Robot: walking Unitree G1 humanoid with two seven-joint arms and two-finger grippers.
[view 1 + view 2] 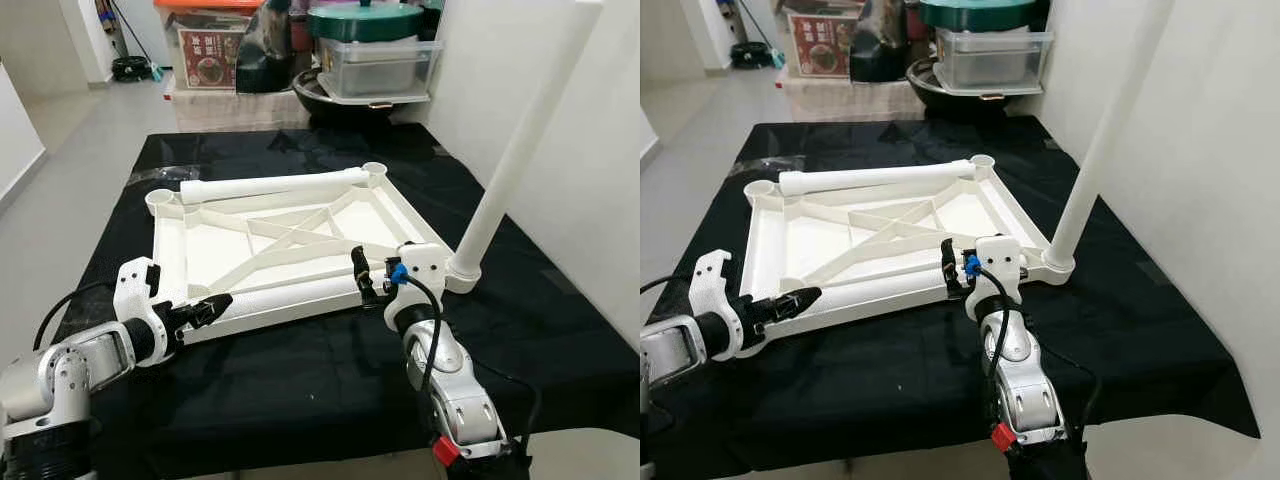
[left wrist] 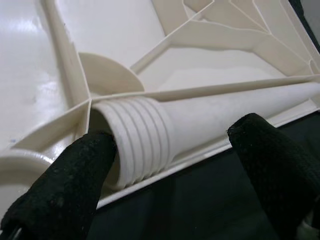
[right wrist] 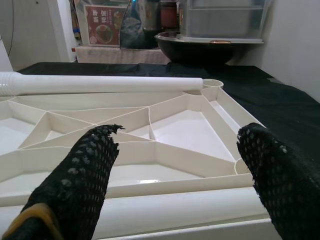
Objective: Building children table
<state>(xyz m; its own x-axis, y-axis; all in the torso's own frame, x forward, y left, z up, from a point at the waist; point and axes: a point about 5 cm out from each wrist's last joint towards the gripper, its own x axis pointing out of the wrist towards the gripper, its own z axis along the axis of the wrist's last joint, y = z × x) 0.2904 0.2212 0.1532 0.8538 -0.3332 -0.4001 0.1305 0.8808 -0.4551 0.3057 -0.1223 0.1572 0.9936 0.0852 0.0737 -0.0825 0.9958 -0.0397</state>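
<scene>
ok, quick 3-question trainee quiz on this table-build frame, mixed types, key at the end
1. True or false: one table leg already stands upright in a corner socket of the upturned tabletop.
2. How many loose legs lie flat on the tabletop?
3. The left gripper is: A) shut on a leg, B) open around the threaded end of the near leg, C) far from the tabletop.

Key: 1 true; 2 two; 3 B.
</scene>
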